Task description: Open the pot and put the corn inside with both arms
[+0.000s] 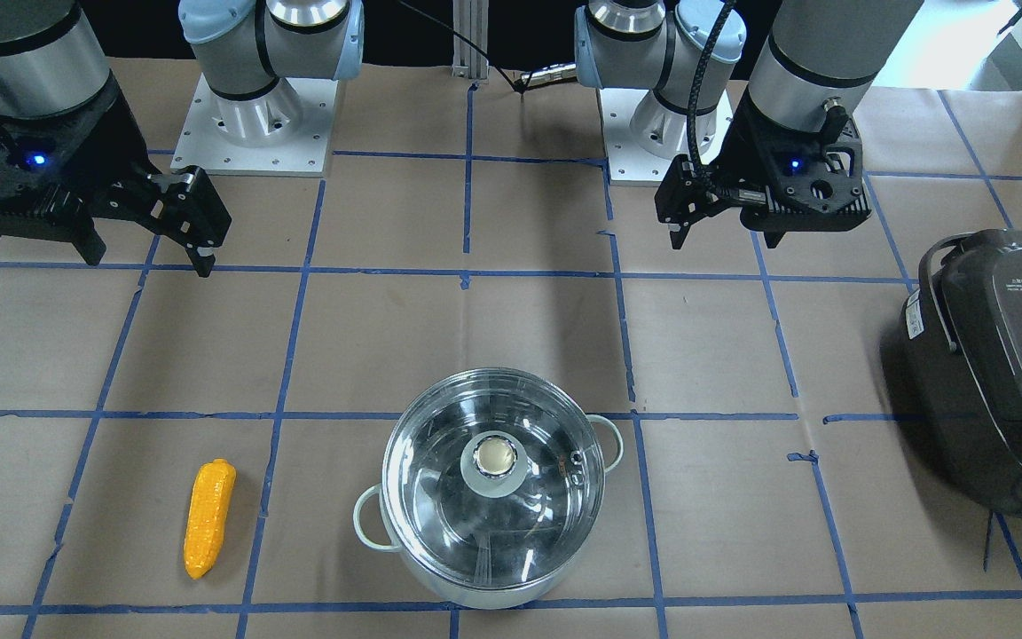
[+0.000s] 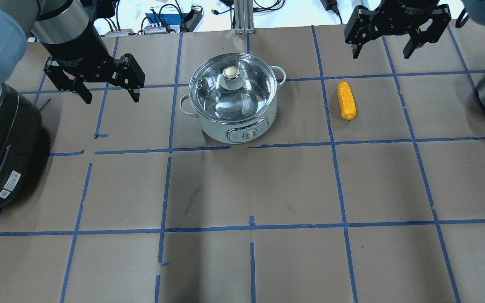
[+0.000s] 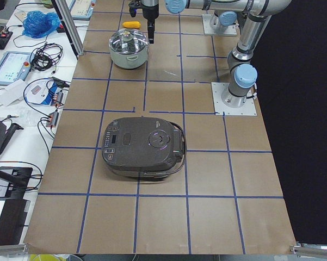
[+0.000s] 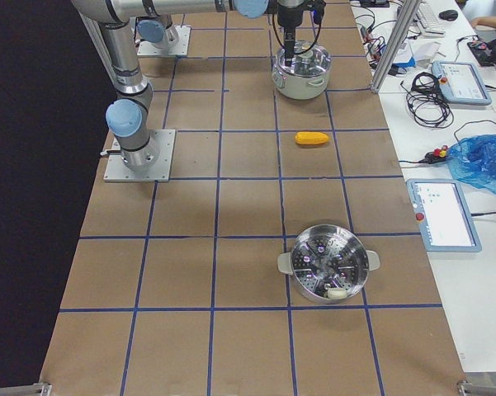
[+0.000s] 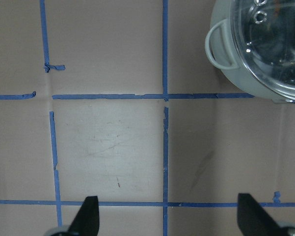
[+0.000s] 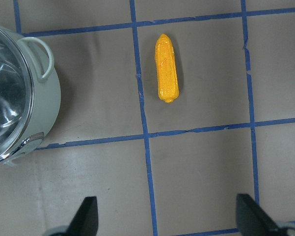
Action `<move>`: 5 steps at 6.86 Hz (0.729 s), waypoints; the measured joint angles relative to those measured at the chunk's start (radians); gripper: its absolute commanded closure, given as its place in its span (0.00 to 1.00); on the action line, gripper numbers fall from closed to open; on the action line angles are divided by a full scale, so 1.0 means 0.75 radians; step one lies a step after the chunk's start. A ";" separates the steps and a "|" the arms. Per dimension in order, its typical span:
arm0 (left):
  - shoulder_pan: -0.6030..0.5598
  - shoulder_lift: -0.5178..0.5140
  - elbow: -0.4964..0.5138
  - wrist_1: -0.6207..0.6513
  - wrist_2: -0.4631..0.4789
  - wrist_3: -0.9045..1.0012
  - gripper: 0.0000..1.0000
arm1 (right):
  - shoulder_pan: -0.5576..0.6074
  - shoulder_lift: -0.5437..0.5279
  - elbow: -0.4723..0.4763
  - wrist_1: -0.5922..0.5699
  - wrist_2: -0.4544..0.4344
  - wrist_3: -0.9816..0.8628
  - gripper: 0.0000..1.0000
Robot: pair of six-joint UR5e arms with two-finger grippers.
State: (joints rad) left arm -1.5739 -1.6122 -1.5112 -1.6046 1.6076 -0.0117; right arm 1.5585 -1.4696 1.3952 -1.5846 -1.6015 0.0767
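Front view: the pot (image 1: 493, 532), lid (image 1: 440, 470) on, stands on the table (image 1: 475, 337); the corn (image 1: 208, 516) lies well apart from it. Overhead: left claw (image 2: 110, 99) and right claw (image 2: 380, 54) hang spread wide — one each side of the pot.

Pale-handled steel pot (image 2: 215, 126) upright, glass lid (image 2: 242, 101) on; small yellow-orange corn (image 2: 346, 101) flat, well apart.

Lidded pot (image 4: 307, 81) was seen at the table's (image 4: 231, 206) far end. Corn (image 4: 313, 139) was laid flat on the taped paper, well apart from the pot, nearer the camera. Steel steamer pot (image 4: 284, 263) with perforated insert was set nearest. Right arm (image 4: 128, 132) was bolted down by the dark edge.
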 measured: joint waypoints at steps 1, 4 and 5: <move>0.000 -0.001 0.001 0.000 0.000 0.000 0.00 | 0.000 0.000 0.000 0.000 0.000 0.000 0.00; 0.000 -0.004 0.005 0.000 -0.001 -0.003 0.00 | -0.007 0.085 -0.067 -0.033 -0.005 -0.005 0.05; 0.000 -0.014 0.016 0.000 -0.002 -0.006 0.00 | -0.013 0.162 -0.125 -0.046 -0.012 -0.020 0.05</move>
State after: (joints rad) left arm -1.5739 -1.6223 -1.4995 -1.6045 1.6063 -0.0159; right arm 1.5488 -1.3477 1.3014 -1.6194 -1.6104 0.0616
